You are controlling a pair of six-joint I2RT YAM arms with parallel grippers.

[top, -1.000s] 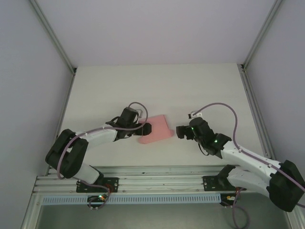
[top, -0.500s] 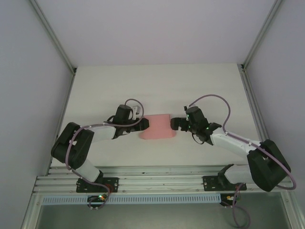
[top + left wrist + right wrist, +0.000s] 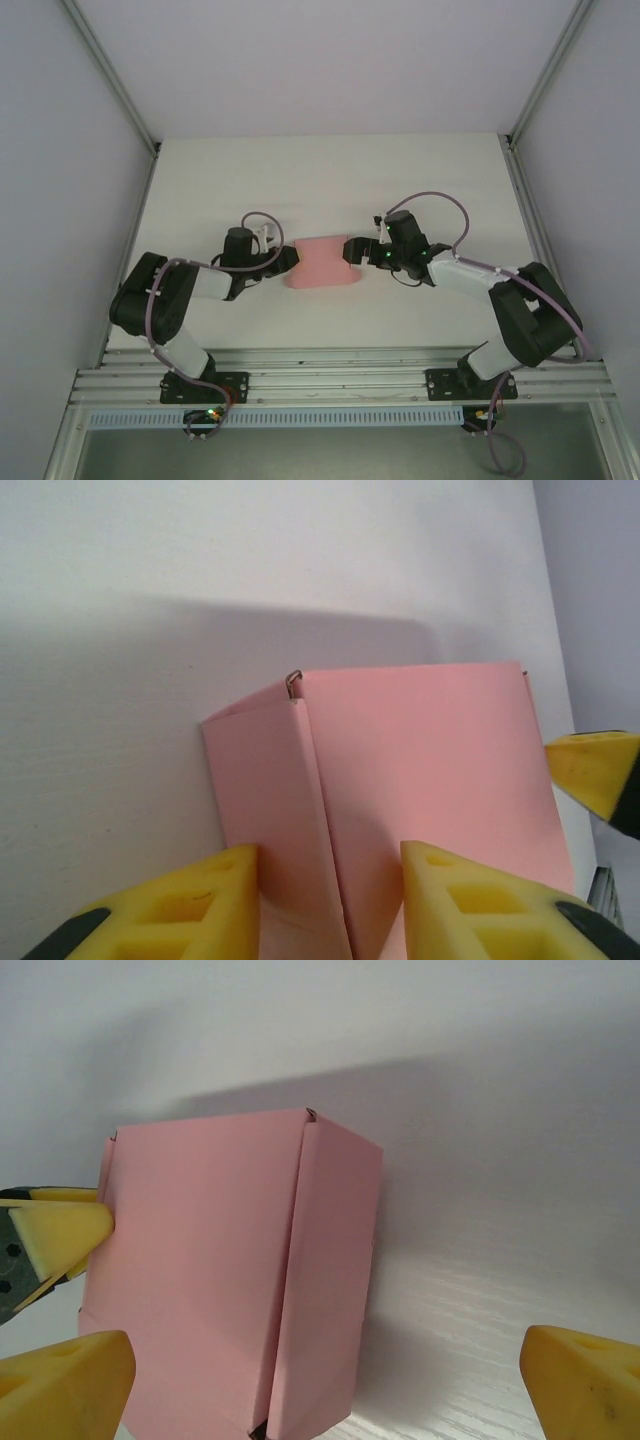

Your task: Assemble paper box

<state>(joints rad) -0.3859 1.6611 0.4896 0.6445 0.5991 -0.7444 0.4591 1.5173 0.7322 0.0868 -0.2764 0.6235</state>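
The paper box [image 3: 322, 262] is a low pink card box lying flat on the white table [image 3: 330, 180]. My left gripper [image 3: 287, 262] is at its left edge. In the left wrist view the left gripper [image 3: 330, 912] has closed in on the box [image 3: 430, 750]: one yellow finger [image 3: 175, 910] presses the folded side wall and the other sits on the top panel. My right gripper [image 3: 356, 250] is at the box's right edge. Seen from the right wrist, the right gripper [image 3: 325, 1390] stands wide open astride the box's side wall [image 3: 330, 1280], touching nothing.
Grey enclosure walls and metal posts [image 3: 110, 80] bound the table on three sides. The aluminium rail [image 3: 330, 385] with both arm bases runs along the near edge. The left gripper's fingertip [image 3: 55, 1235] shows beyond the box in the right wrist view.
Both arms have stretched inward to the box from either side. The box has swung square and slid slightly left and away. The left jaws have narrowed onto its edge; the right jaws stayed wide.
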